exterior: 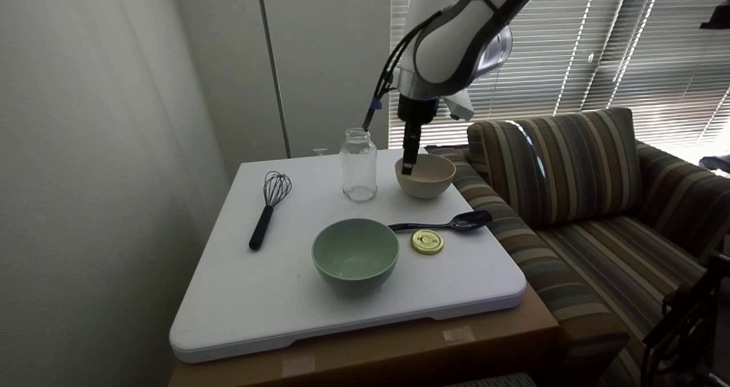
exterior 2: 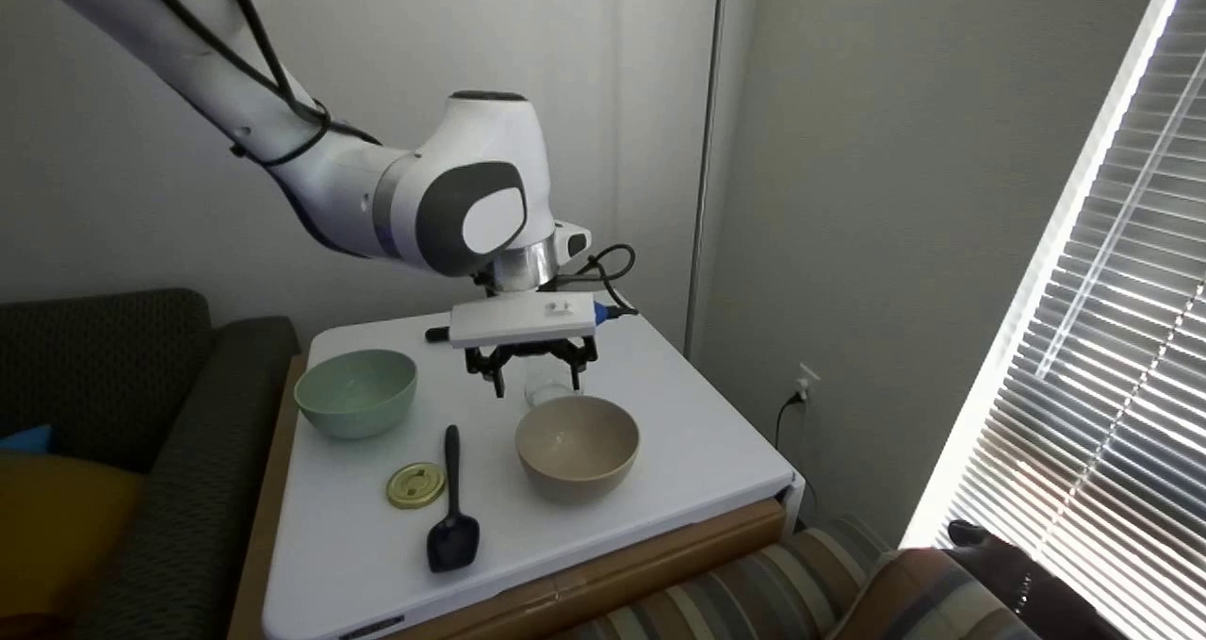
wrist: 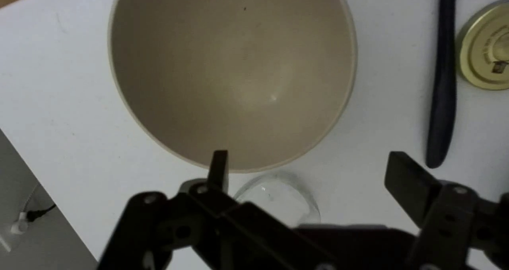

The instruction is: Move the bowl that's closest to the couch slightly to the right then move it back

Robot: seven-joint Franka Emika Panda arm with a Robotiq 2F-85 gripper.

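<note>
The beige bowl [exterior: 428,186] stands upright near the white table's edge, beside the striped couch [exterior: 562,165]. It also shows in an exterior view [exterior 2: 577,451] and fills the upper middle of the wrist view [wrist: 238,71]. My gripper [exterior 2: 538,391] is open and empty, fingers pointing down, above the table near the bowl. In the wrist view the gripper's [wrist: 308,158] left fingertip overlaps the bowl's near rim, and the right fingertip is out to the side over the table. I cannot tell whether the left finger touches the rim.
A clear glass jar [exterior: 359,167] stands close beside the beige bowl, under the gripper in the wrist view [wrist: 278,200]. A black spoon [exterior 2: 453,538], a gold lid [exterior 2: 415,485], a pale green bowl [exterior: 355,256] and a whisk [exterior: 268,210] lie on the white table [exterior: 245,307].
</note>
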